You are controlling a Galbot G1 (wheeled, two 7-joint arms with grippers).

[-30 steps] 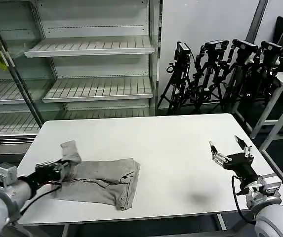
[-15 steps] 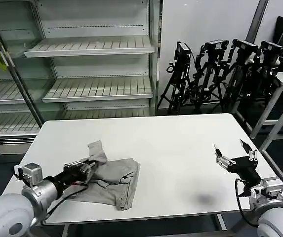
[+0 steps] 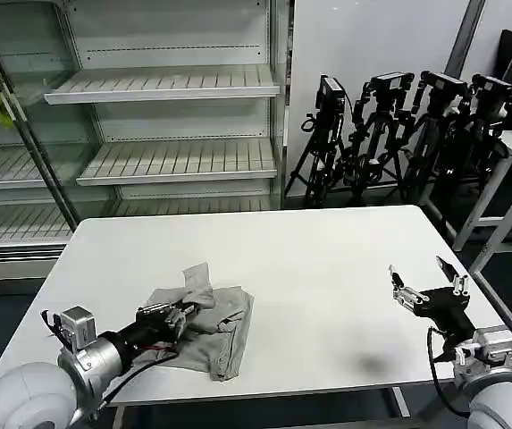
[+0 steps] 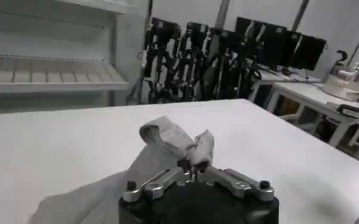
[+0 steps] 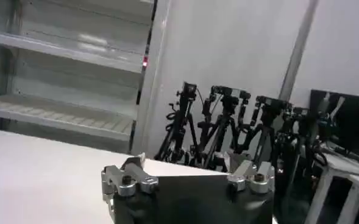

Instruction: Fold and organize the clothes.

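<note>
My left gripper (image 3: pixel 187 309) is pinched shut on a sleeve fold of the T-shirt (image 3: pixel 215 322), lifting it over the rest, which lies bunched on the table (image 3: pixel 327 259) beneath my fingertips. Right gripper (image 3: pixel 425 284) idles with fingers spread, well apart.

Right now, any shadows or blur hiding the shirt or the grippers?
Head view: even light, the shirt sharp, a faint shadow on the table near the open right gripper. Left wrist view: the left gripper, shut on the shirt, is clear; tripods behind look soft.
</note>
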